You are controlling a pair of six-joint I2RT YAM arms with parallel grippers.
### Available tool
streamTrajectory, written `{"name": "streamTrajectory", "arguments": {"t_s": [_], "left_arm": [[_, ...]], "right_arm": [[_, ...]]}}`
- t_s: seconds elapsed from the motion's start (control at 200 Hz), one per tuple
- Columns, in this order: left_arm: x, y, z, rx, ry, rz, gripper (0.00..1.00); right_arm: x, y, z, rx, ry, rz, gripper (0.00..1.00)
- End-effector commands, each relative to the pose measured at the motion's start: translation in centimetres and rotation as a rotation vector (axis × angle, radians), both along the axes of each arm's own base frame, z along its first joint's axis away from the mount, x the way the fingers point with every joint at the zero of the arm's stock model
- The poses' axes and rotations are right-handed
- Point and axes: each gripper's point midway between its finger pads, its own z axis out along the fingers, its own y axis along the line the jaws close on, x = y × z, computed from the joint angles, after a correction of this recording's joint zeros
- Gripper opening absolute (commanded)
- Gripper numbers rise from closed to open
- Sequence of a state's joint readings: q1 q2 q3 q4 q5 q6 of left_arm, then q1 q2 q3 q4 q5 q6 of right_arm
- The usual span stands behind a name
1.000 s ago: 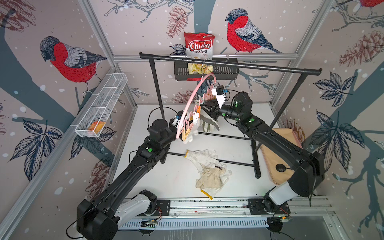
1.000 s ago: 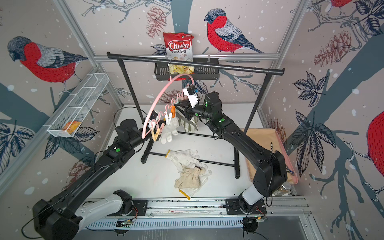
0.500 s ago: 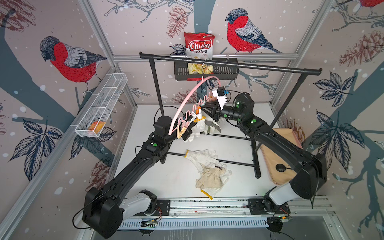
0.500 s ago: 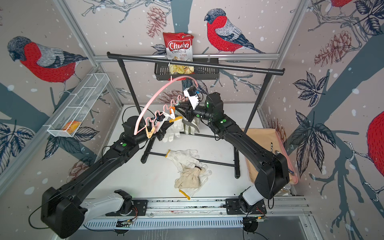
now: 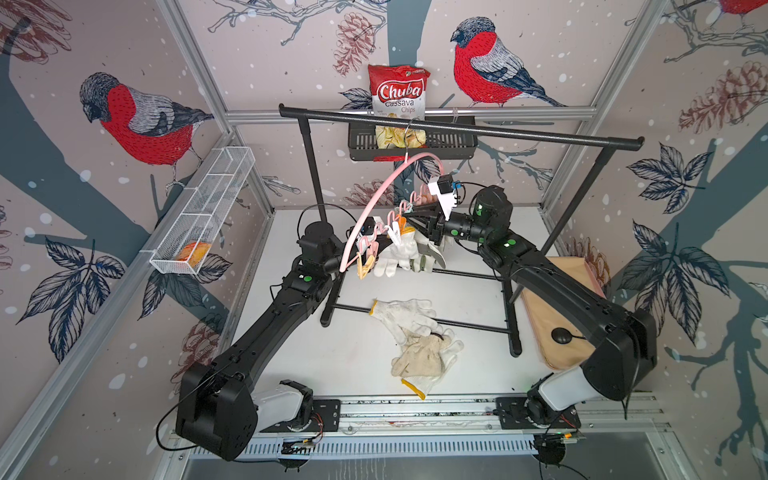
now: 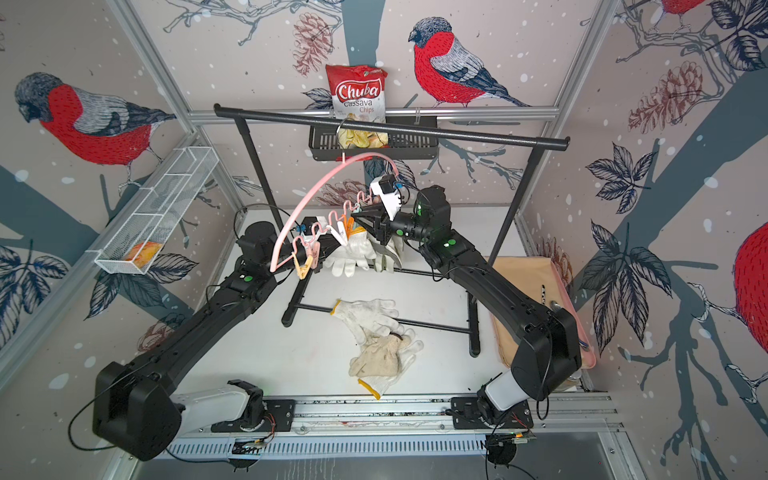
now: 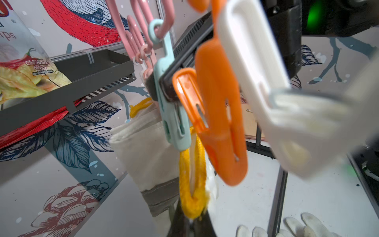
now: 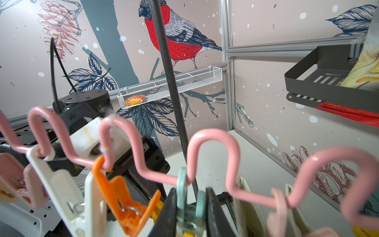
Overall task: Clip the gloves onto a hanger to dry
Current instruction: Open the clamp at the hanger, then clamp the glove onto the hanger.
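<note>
The pink arched hanger hangs by its hook from the black rack, its low end swung left. A knitted glove and a leather glove dangle below its pegs. My left gripper is shut on the knitted glove's yellow cuff, whose upper edge reaches the mouth of a mint peg. My right gripper is shut on that mint peg, one finger on each handle. Orange and white pegs hang beside it. Two more gloves lie on the table.
The black garment rack spans the back, its feet and low bars crossing the table. A black basket with a chips bag sits behind it. A white wire basket is on the left wall. A tan board lies at the right.
The hanger's low end has swung left and up. My left arm has reached farther in with the glove's cuff. The right gripper stays on the mint peg.
</note>
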State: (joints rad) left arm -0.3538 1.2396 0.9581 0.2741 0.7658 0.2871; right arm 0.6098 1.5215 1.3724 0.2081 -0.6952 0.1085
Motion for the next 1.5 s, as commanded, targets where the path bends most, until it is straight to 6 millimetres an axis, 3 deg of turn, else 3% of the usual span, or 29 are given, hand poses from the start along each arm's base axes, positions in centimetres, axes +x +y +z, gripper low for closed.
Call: {"name": "streamTrajectory", "arguments": {"t_s": [0.0, 0.42, 0.906, 0.966, 1.206, 1.496], "left_arm": [[-0.8, -0.4, 1.6, -0.032, -0.057, -0.069, 0.0], [0.9, 0.2, 2.0, -0.042, -0.069, -0.026, 0.0], [1.0, -0.1, 1.6, -0.048, -0.045, -0.042, 0.0], [0.9, -0.1, 3.1, -0.06, -0.074, -0.047, 0.0], [0.7, -0.1, 4.7, -0.079, -0.1, -0.053, 0.0], [0.7, -0.1, 4.2, -0.078, -0.085, -0.05, 0.0]], "right_arm": [[-0.3, 0.0, 1.2, 0.033, -0.026, 0.02, 0.12], [-0.4, -0.2, 1.3, 0.033, -0.026, 0.03, 0.11], [-0.3, -0.3, 1.2, 0.041, -0.024, 0.034, 0.11], [-0.3, -0.3, 1.1, 0.04, -0.023, 0.034, 0.12], [-0.3, -0.3, 0.9, 0.038, -0.023, 0.033, 0.11], [-0.2, -0.3, 1.2, 0.045, -0.03, 0.029, 0.17]]}}
